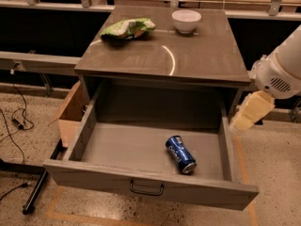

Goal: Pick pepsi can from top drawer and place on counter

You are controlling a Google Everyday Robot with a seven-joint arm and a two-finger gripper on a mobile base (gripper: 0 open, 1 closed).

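The pepsi can (180,154) lies on its side in the open top drawer (141,182), right of the middle and near the front panel, which carries a black handle (146,189). The counter (188,55) is the flat grey-brown cabinet top above the drawer. My gripper (250,111), with cream-coloured fingers under a white arm (282,72), hangs outside the drawer's right wall, above and to the right of the can and apart from it. It holds nothing that I can see.
A green snack bag (127,28) and a white bowl (186,20) sit at the back of the counter. An open cardboard box (70,114) stands on the floor left of the cabinet. Cables and a black bar (40,185) lie at the lower left.
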